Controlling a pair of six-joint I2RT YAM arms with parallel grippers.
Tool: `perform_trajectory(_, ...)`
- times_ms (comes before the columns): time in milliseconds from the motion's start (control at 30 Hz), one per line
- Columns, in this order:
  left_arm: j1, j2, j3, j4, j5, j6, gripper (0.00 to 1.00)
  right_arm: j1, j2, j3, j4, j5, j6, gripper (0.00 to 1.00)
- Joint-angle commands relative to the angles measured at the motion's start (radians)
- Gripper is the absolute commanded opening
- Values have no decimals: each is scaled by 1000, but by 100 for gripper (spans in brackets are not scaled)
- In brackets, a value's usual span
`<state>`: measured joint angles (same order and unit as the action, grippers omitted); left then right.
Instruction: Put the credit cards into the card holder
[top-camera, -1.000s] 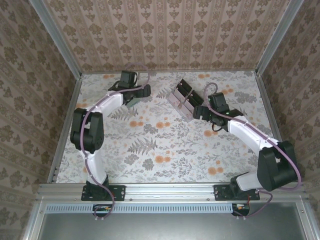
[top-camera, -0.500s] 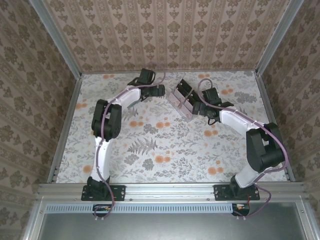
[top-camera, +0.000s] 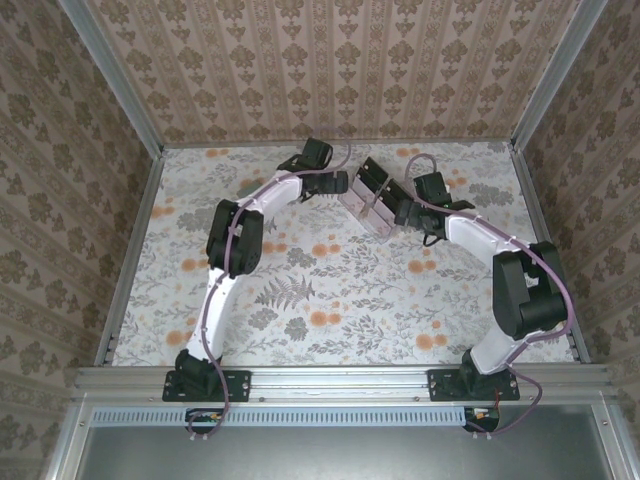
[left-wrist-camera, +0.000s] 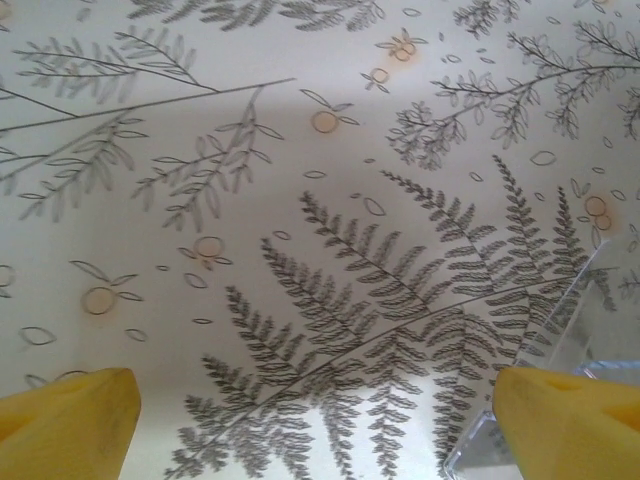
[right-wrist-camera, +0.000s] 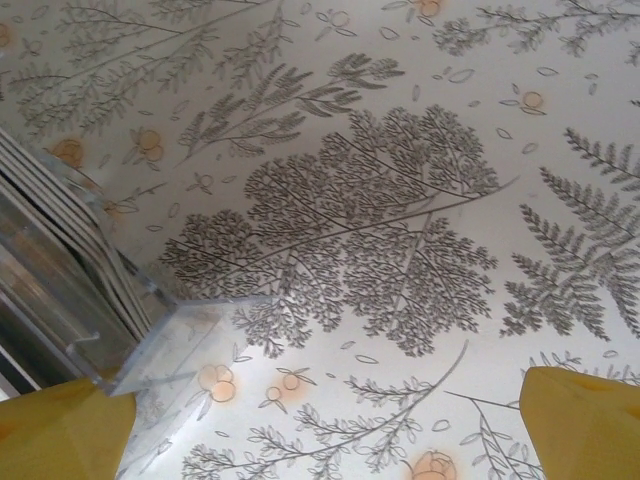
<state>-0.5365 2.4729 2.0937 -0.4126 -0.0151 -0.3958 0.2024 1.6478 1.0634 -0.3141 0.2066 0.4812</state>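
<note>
Cards (right-wrist-camera: 70, 225) stand on edge as a pale pack in the clear rack (top-camera: 372, 195), which sits toward 12 o'clock of the counter (top-camera: 330, 290). In the last second both of your arms swung in to it. Your left hand (left-wrist-camera: 318, 425) came over from the 10 o'clock part of the counter and is now just beside the rack, at its 9 o'clock. Its wrist view has a clear corner of the rack at 4 o'clock. Your right hand (right-wrist-camera: 320, 430) moved less and stands at the rack's 4 o'clock, with the cards at 9 o'clock in its own view. Both hands are spread fully wide and carry nothing. The rack seems to be in the same place as before.

I judge that the approach is nearly over and the first pick is not yet begun, because no card is out. The holder I cannot place now, since your left arm lies across its earlier spot. The cards are thin and packed close, so taking only one will ask a careful entry from you.
</note>
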Motion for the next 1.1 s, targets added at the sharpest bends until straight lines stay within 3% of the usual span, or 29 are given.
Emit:
perform_trajectory(0,-25,24,50,-28,12,-21,100,-13,-49,-33,-25,27,13,100)
perform_trajectory(633,-141,107,210,-72,61,-33,100,-44,-299,-218,-71,32,77,100)
perform_trajectory(900,-88,-162,-89,59,45,-35,100,-44,-435,-220,-62,-110,56,100)
perform_trajectory(1067,12,-367,-354,155,53,-96,100,-49,-495,-215,-63,-84,70,100)
